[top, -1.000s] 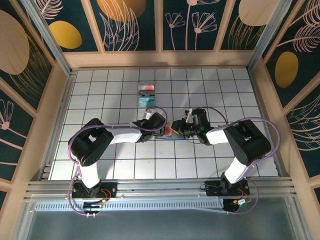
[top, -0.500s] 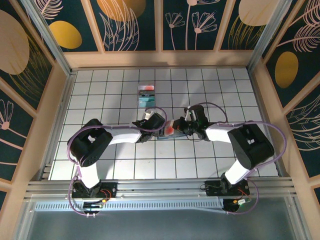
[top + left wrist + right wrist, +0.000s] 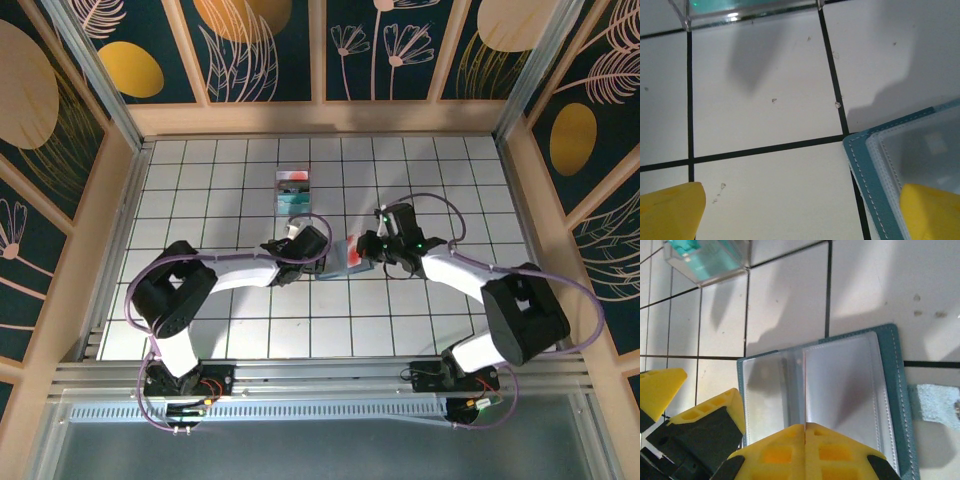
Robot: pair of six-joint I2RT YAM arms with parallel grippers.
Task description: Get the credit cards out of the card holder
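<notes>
Centre of the tiled worktop, top view: card holder lies open and flat between the two wrists. White glossy square tiles, black grout lines.

Right wrist view: card holder has a teal border with pale stitching and two clear, shiny plastic sleeves side by side. Small pale-blue tab at its right edge.

Right gripper: yellow ribbed fingers pressed together on a credit card, seen edge-on as a thin salmon-red line rising from the holder's middle fold. In the top view the same card shows as a small salmon-red rectangle over the right part of the holder, at the fingers.

Left gripper: yellow fingers spread wide, gripping nothing. The one at lower right of its frame overlaps the holder's stitched corner; contact cannot be told.

Clear hard plastic box, teal and red inside, stands well apart, above centre.

Arms: left arm elbow out at left, forearm running right. Right arm elbow at lower right, forearm reaching up-left.
</notes>
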